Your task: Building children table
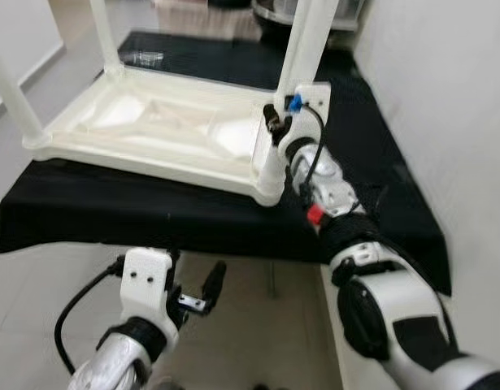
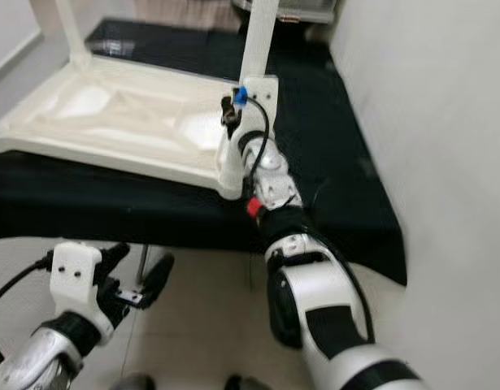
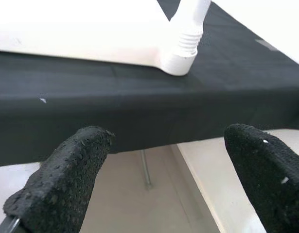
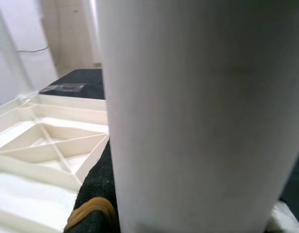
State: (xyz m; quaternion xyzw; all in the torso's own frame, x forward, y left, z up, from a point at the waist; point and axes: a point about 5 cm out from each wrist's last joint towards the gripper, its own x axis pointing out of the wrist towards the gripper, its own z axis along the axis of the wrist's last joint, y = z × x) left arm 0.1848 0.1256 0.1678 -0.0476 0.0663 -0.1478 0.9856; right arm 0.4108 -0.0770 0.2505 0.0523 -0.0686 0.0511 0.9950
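Note:
A white children's table (image 1: 152, 122) lies upside down on a black-covered bench (image 1: 152, 219). Its legs point up. The near right leg (image 1: 310, 41) stands in its threaded corner socket (image 3: 181, 53). My right gripper (image 1: 284, 122) is shut on this leg just above the socket. In the right wrist view the leg (image 4: 198, 111) is pressed close against one black finger (image 4: 93, 194). My left gripper (image 1: 197, 288) hangs open below the bench's front edge, over the floor. Its fingers (image 3: 66, 179) hold nothing.
Two more legs (image 1: 14, 89) (image 1: 103, 36) stand on the table's left side. A white wall (image 1: 445, 97) runs close along the right of the bench. A clear plastic bag (image 1: 142, 57) lies on the far cloth. Pale tiled floor (image 1: 250, 325) lies under me.

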